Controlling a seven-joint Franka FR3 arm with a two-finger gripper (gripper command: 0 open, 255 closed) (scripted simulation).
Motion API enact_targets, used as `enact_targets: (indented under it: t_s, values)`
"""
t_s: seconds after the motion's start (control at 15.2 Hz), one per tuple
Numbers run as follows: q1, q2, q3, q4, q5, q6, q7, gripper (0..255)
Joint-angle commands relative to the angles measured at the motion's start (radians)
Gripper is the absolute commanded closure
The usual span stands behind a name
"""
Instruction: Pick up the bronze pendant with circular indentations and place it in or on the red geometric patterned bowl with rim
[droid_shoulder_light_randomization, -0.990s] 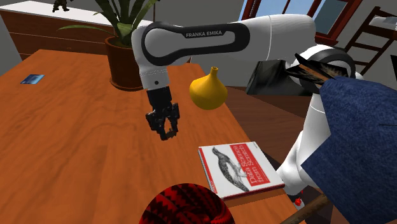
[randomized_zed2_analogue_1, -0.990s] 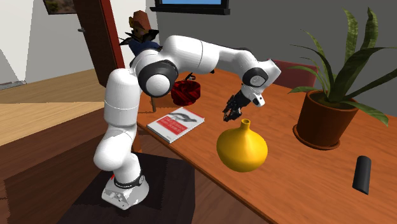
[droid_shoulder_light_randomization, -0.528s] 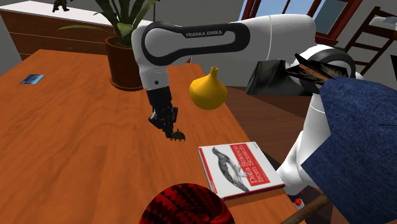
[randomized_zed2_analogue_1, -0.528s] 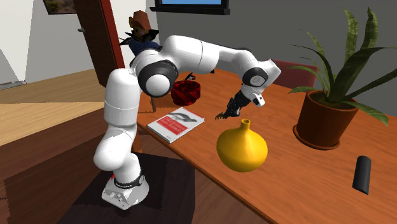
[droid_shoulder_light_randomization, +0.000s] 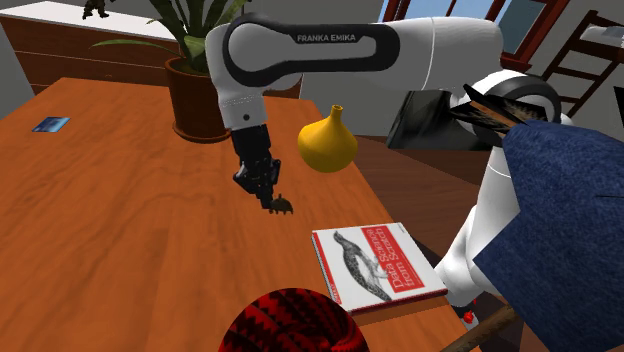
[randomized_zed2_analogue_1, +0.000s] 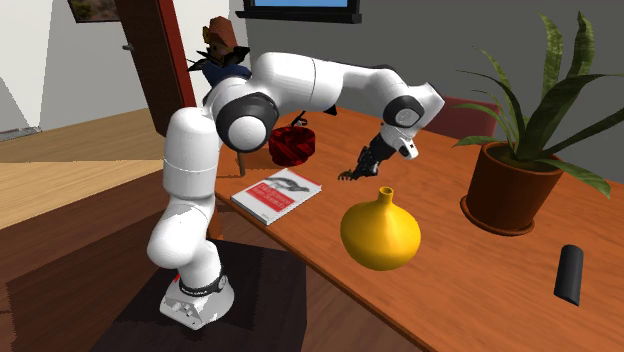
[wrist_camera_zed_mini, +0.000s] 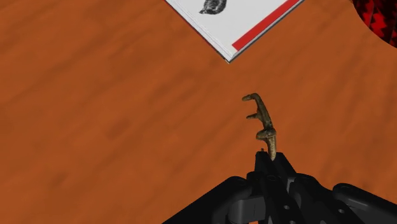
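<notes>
Jutting past the claw (wrist_camera_zed_mini: 270, 163), the pendant (wrist_camera_zed_mini: 262, 121) is pinched endwise.

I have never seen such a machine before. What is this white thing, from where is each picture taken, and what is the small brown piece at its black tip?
The white machine is a robot arm with a black two-finger gripper at its end. One picture looks down from beside its stand, one from the table's side, one from a camera on the hand. On the wooden table stand a red patterned bowl, a yellow vase and a potted plant; a book lies there too. The gripper is shut on a small bronze pendant, held above the table.
</notes>
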Motion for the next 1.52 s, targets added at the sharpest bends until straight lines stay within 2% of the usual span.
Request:
enact_targets:
  t_s: [0.0,0.79,1.45]
  values:
    - [-0.001,-0.004,0.000,0.020,0.002,-0.024,0.005,255]
    - [0.000,0.004,0.006,0.190,0.013,-0.179,0.053,255]
    - [0.009,0.049,0.013,0.386,0.021,-0.324,0.108,255]
